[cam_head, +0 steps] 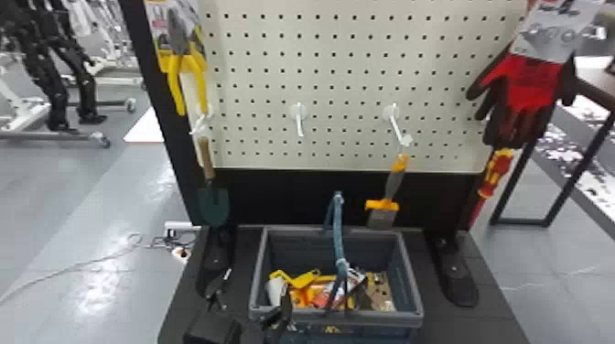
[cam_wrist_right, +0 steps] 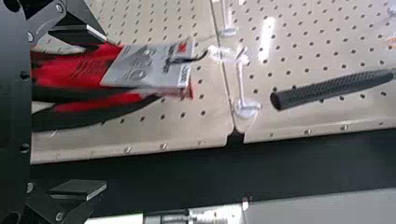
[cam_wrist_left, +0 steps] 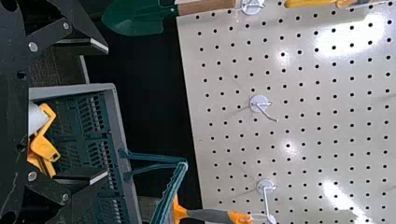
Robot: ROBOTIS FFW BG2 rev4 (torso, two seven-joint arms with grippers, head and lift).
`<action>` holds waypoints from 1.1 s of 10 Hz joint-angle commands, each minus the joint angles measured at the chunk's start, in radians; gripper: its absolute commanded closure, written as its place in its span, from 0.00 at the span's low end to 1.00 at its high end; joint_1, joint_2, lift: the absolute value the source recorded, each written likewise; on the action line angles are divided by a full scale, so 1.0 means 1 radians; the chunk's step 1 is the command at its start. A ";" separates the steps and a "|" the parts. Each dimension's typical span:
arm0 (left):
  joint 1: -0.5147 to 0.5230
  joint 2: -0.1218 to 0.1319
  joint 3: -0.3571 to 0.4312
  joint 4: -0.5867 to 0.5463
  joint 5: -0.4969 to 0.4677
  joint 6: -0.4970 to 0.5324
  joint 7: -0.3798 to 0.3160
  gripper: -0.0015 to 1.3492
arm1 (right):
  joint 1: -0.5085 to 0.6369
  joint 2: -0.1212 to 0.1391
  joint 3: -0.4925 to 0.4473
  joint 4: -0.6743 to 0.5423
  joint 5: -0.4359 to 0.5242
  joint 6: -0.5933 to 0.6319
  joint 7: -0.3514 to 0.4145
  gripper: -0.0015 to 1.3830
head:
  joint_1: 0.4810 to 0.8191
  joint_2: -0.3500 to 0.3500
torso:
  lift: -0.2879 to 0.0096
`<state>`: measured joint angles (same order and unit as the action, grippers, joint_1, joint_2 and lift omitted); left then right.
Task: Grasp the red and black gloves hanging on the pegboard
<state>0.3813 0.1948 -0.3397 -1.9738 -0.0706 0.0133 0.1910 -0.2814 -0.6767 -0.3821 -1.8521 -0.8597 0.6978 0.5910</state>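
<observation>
Right gripper [cam_wrist_right: 100,112] presented to the red and black gloves [cam_wrist_right: 79,79], jaws wide apart. The pair lies in the gap between the two flat fingers, close beside one finger and well clear of the other; whether it touches the near finger cannot be told. The gloves hang by a stiff grey header card [cam_wrist_right: 145,65], tied to a clear plastic hook [cam_wrist_right: 219,52] beyond the fingertips. The limp body therefore falls free of the pegboard [cam_wrist_right: 299,42], which probably leaves room for a finger on either side. Materials: red knitted fabric on the back and a matt black coating on the palm and digits, both apparently soft, so the pair should fold under closing pressure rather than resist it. The board is a rigid cream sheet, evenly perforated. Farther beyond the jaws a black knurled handle [cam_wrist_right: 331,87] stands off the board. Left gripper [cam_wrist_left: 105,112] idle, jaws likewise apart, with the grey slatted basket [cam_wrist_left: 100,135] ahead in line with its gap. The basket's teal handle [cam_wrist_left: 175,182] rises past the fingertips. The green trowel [cam_wrist_left: 135,16] and an empty hook [cam_wrist_left: 259,103] are on the board beyond.
</observation>
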 commanded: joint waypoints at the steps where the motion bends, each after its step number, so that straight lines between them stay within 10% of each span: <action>1: -0.005 0.000 -0.002 0.004 0.000 0.002 -0.002 0.27 | -0.070 -0.038 0.097 0.033 -0.094 -0.004 -0.002 0.14 | 0.20 0.50 | 0.63; 4: -0.019 0.000 -0.012 0.013 0.005 0.002 -0.008 0.27 | -0.205 -0.090 0.249 0.091 -0.136 -0.004 -0.002 0.14 | 0.20 0.50 | 0.63; 8: -0.038 -0.008 -0.022 0.035 0.011 -0.007 -0.011 0.27 | -0.280 -0.092 0.342 0.122 -0.174 -0.027 0.006 0.14 | 0.20 0.50 | 0.63; 9: -0.039 -0.011 -0.022 0.038 0.009 -0.009 -0.015 0.27 | -0.285 -0.092 0.350 0.128 -0.174 -0.034 0.010 0.19 | 0.20 0.50 | 0.63; 11: -0.041 -0.012 -0.022 0.039 0.009 -0.010 -0.018 0.27 | -0.272 -0.086 0.350 0.134 -0.185 -0.032 0.012 0.61 | 0.20 0.50 | 0.63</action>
<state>0.3416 0.1827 -0.3620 -1.9338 -0.0613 0.0032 0.1733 -0.5582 -0.7645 -0.0322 -1.7200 -1.0409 0.6650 0.6030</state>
